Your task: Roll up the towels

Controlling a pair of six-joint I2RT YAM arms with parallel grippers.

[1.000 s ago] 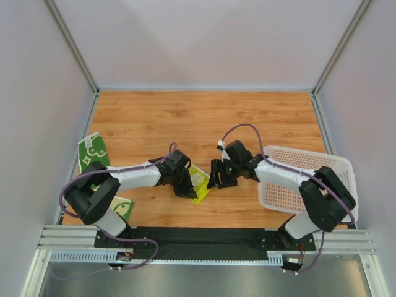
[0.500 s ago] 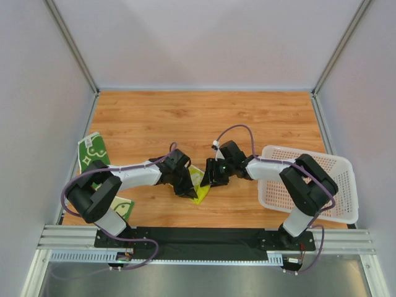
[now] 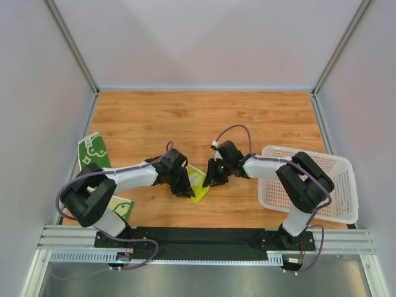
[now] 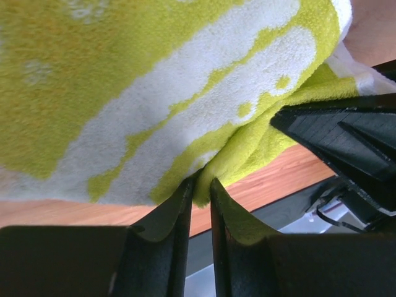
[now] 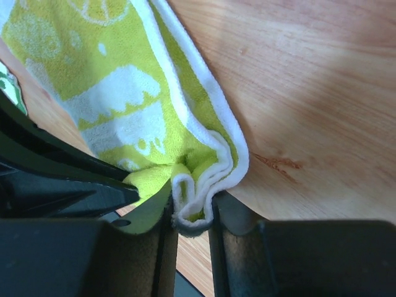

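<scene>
The pale yellow towel (image 3: pixel 200 183) lies bunched on the wooden table between both grippers. In the left wrist view the towel (image 4: pixel 154 93) fills the frame, and my left gripper (image 4: pixel 199 187) is shut on a thin fold of it. In the right wrist view my right gripper (image 5: pixel 193 209) is shut on the towel's folded white-edged corner (image 5: pixel 210 167). From above, the left gripper (image 3: pixel 184 187) and right gripper (image 3: pixel 212 178) meet at the towel, almost touching. The dark green towel (image 3: pixel 91 153) lies by the left wall, partly under the left arm.
A white perforated basket (image 3: pixel 337 162) sits at the table's right edge, with the right arm's elbow over it. Grey walls close in the table (image 3: pixel 204 120) on three sides. The black base rail (image 3: pixel 198 238) runs along the near edge.
My right gripper has moved left to the yellow towel and closed on its corner. The left gripper has stayed at the towel, its jaws easing slightly apart.
</scene>
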